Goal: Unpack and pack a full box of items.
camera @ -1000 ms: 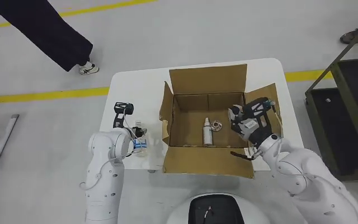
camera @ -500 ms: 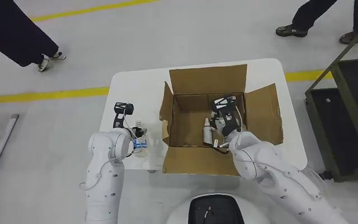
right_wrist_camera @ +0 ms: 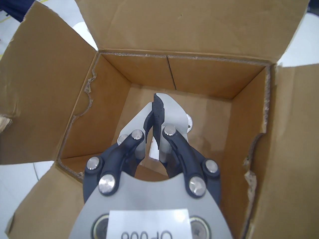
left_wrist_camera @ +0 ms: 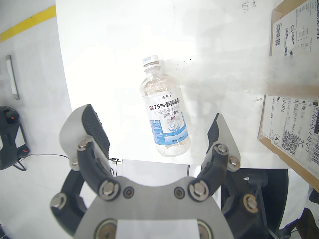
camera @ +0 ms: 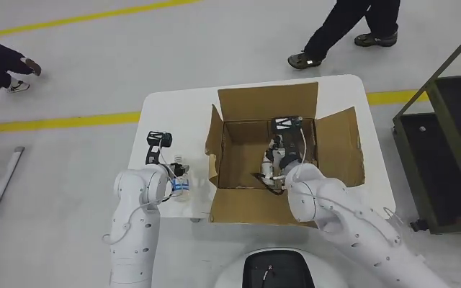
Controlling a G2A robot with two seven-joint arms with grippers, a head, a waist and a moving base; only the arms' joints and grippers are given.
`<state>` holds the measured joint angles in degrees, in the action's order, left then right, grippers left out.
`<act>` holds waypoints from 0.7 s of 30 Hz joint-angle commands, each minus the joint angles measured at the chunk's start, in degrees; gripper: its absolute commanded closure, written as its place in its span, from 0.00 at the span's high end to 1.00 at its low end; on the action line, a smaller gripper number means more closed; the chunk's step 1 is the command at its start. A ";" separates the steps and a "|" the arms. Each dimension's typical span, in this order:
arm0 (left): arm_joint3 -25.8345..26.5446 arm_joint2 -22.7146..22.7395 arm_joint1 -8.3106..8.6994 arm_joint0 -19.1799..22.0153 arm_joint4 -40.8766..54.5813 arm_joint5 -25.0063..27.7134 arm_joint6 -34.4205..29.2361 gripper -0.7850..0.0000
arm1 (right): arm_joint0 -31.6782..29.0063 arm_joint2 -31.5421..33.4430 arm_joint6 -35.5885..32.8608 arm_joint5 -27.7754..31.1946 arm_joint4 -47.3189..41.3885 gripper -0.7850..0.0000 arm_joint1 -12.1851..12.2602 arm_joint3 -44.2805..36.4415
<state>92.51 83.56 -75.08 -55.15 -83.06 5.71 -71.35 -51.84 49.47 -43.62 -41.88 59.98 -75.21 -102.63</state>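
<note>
- Two claws: what state?
- My left gripper (left_wrist_camera: 155, 121) hangs wide open over the clear bottle (left_wrist_camera: 165, 115), which lies on its side on the table (camera: 173, 115), lower left of the top view, just beside the box (camera: 234, 155). My right gripper (right_wrist_camera: 156, 105) is inside the box, pads pressed together on nothing, above a small white bottle (camera: 267, 170).
- How will the clear one handle?
- Light, thin-walled and slick, I'd guess. I'd pinch gently across the labelled middle.
</note>
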 commanded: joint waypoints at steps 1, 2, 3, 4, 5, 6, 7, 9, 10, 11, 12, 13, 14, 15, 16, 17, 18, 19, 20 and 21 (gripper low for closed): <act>0.00 0.00 0.00 0.00 0.00 0.00 0.00 1.00 | 4.38 -2.66 -4.14 -4.21 -0.13 0.00 -1.27 3.84; 0.00 0.00 0.00 0.00 0.00 0.00 0.00 1.00 | 6.23 -3.71 -5.52 -5.35 0.25 0.00 -1.82 5.86; 0.00 0.00 0.00 0.00 0.00 0.00 0.00 1.00 | 7.65 -4.54 -6.76 -6.62 0.22 0.00 -2.34 7.85; 0.00 0.00 0.00 0.00 0.00 0.00 0.00 1.00 | 8.82 -5.25 -7.41 -8.06 0.57 0.00 -2.82 9.80; 0.00 0.00 0.00 0.00 0.00 0.00 0.00 1.00 | 9.73 -5.94 -7.94 -9.32 1.02 0.00 -3.26 11.90; 0.00 0.00 0.00 0.00 0.00 0.00 0.00 1.00 | 10.41 -6.32 -8.34 -10.31 0.75 0.00 -3.69 13.43; 0.00 0.00 0.00 0.00 0.00 0.00 0.00 1.00 | 10.91 -6.37 -8.04 -10.74 0.22 0.00 -4.07 15.18; 0.00 0.00 0.00 0.00 0.00 0.00 0.00 1.00 | 11.51 -6.59 -7.21 -11.40 -0.60 0.00 -4.75 17.82; 0.00 0.00 0.00 0.00 0.00 0.00 0.00 1.00 | 11.51 -6.59 -7.21 -11.40 -0.60 0.00 -4.75 17.82; 0.00 0.00 0.00 0.00 0.00 0.00 0.00 1.00 | 11.51 -6.59 -7.21 -11.40 -0.60 0.00 -4.75 17.82; 0.00 0.00 0.00 0.00 0.00 0.00 0.00 1.00 | 11.51 -6.59 -7.21 -11.40 -0.60 0.00 -4.75 17.82; 0.00 0.00 0.00 0.00 0.00 0.00 0.00 1.00 | 11.51 -6.59 -7.21 -11.40 -0.60 0.00 -4.75 17.82; 0.00 0.00 0.00 0.00 0.00 0.00 0.00 1.00 | 11.51 -6.59 -7.21 -11.40 -0.60 0.00 -4.75 17.82; 0.00 0.00 0.00 0.00 0.00 0.00 0.00 1.00 | 11.51 -6.59 -7.21 -11.40 -0.60 0.00 -4.75 17.82; 0.00 0.00 0.00 0.00 0.00 0.00 0.00 1.00 | 11.51 -6.59 -7.21 -11.40 -0.60 0.00 -4.75 17.82; 0.00 0.00 0.00 0.00 0.00 0.00 0.00 1.00 | 11.51 -6.59 -7.21 -11.40 -0.60 0.00 -4.75 17.82; 0.00 0.00 0.00 0.00 0.00 0.00 0.00 1.00 | 11.51 -6.59 -7.21 -11.40 -0.60 0.00 -4.75 17.82; 0.00 0.00 0.00 0.00 0.00 0.00 0.00 1.00 | 11.51 -6.59 -7.21 -11.40 -0.60 0.00 -4.75 17.82; 0.00 0.00 0.00 0.00 0.00 0.00 0.00 1.00 | 11.51 -6.59 -7.21 -11.40 -0.60 0.00 -4.75 17.82; 0.00 0.00 0.00 0.00 0.00 0.00 0.00 1.00 | 11.51 -6.59 -7.21 -11.40 -0.60 0.00 -4.75 17.82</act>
<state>92.51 83.56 -75.08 -55.15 -83.06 5.71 -71.35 -40.33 42.88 -50.83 -53.28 59.38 -79.96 -84.81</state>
